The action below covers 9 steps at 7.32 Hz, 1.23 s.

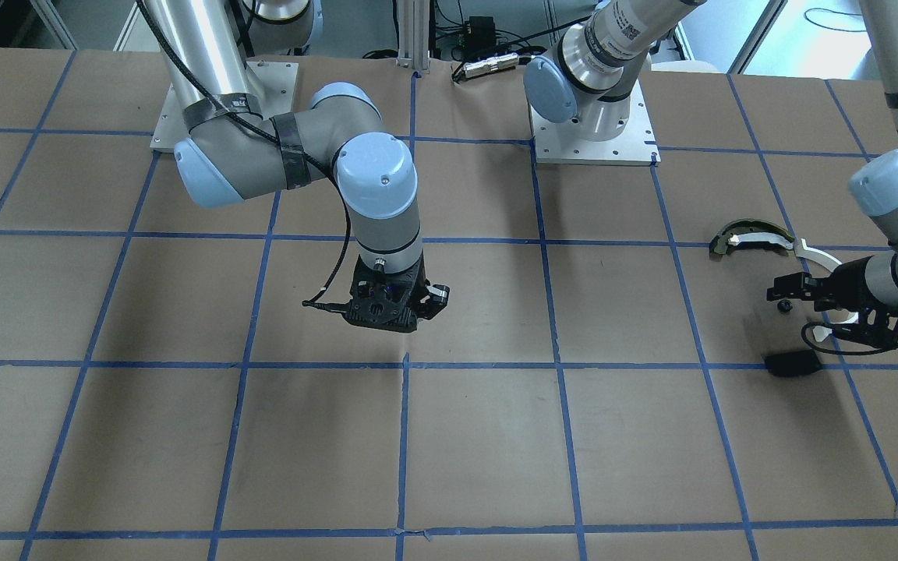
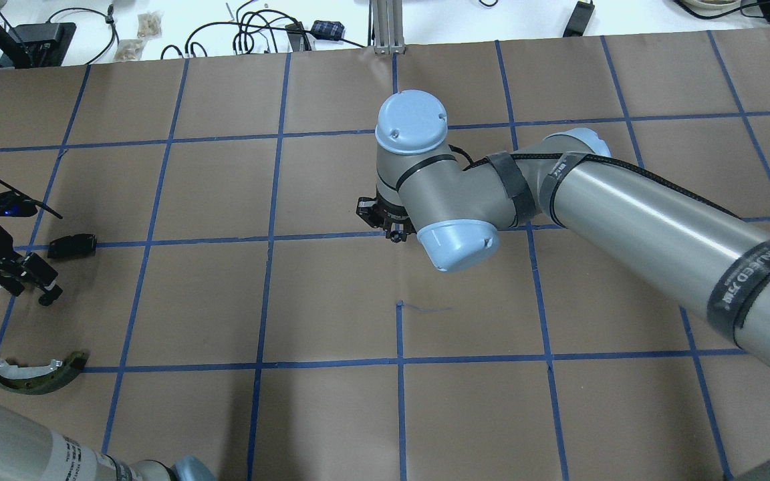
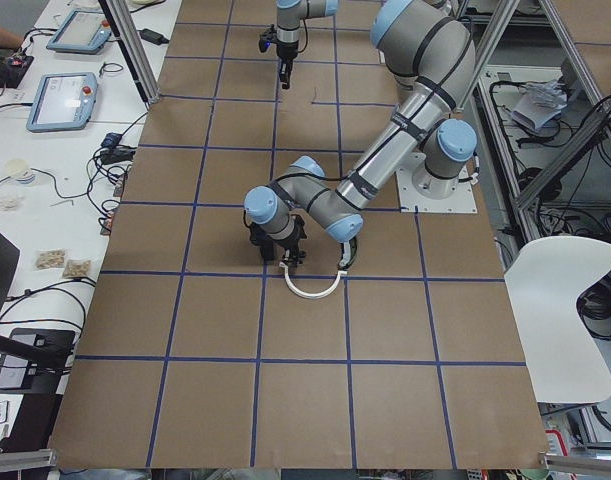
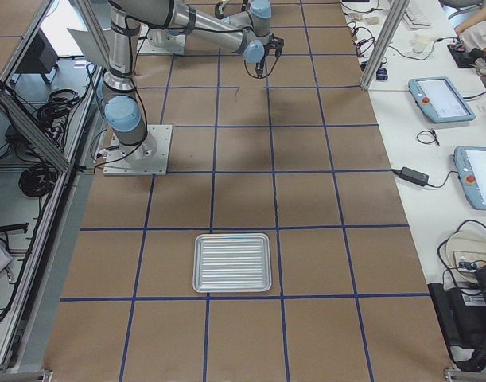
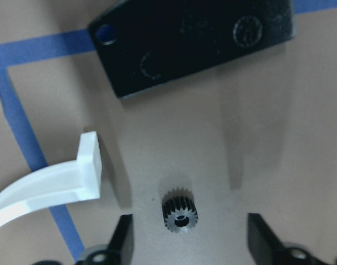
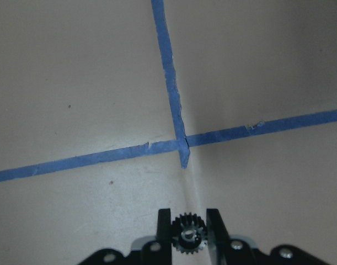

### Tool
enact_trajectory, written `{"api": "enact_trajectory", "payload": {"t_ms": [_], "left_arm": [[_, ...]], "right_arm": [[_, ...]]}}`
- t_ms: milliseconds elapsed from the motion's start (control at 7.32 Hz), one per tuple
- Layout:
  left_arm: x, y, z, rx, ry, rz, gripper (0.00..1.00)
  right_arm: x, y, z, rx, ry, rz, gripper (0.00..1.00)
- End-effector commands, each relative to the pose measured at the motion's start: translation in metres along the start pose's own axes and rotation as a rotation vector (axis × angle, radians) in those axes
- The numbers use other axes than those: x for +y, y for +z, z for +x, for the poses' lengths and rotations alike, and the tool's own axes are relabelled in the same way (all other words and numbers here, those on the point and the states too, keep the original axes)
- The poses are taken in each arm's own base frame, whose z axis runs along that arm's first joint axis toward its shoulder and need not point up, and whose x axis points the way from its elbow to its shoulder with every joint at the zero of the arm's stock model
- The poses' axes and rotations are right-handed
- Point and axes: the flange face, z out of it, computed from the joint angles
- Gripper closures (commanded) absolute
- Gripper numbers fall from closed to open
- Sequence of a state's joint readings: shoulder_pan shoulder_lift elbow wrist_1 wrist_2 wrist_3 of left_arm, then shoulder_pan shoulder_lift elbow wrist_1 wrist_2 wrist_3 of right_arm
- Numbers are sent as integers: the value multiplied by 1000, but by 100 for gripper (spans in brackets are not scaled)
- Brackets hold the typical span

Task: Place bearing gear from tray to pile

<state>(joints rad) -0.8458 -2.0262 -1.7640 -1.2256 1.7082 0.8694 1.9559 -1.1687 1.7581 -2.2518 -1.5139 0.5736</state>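
We count two bearing gears: the first gear [image 6: 189, 236] is pinched in the right gripper [image 6: 189, 220] over the table [image 1: 480, 436]; the second gear [image 5: 179, 213] lies loose between the left gripper [image 5: 189, 229]'s spread fingers (touching neither), amid the pile [image 1: 753, 238]'s three parts: one black plate [image 5: 196, 44], one white arc [image 5: 47, 185], one olive-and-black piece [image 2: 37, 375]; the single tray [image 4: 231, 263] sits well apart.
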Motion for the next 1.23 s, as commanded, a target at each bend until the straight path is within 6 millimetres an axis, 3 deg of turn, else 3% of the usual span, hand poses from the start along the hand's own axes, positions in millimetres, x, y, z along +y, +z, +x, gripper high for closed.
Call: {"api": "enact_trajectory", "payload": {"t_ms": [0,137,273,410,683,820,956,1093], "left_arm": [[-25,-25,33,12,-23,45,0],[-57,-50,91,-14,-16,87,0],[-82,-72,157,-64,13,111,0],[-99,-84,224,-98,23,129,0],[-115,-84,335,-130,-37,155,0],[-119,-78,387,-109,-58,170,0],[-126,-65,437,-86,-110,200,0],[-129,-51,487,-90,-111,259,0]], "right_arm": [[-11,-7,8,-11,-7,8,0],[-11,-28,17,-6,-6,20,0],[-17,-58,41,11,-12,-2,0],[-22,-100,77,29,-29,-20,0],[-20,-192,177,84,5,-54,0],[-9,-236,199,88,10,-37,0],[6,-268,200,116,9,-9,0],[4,-266,195,108,18,-5,0]]}}
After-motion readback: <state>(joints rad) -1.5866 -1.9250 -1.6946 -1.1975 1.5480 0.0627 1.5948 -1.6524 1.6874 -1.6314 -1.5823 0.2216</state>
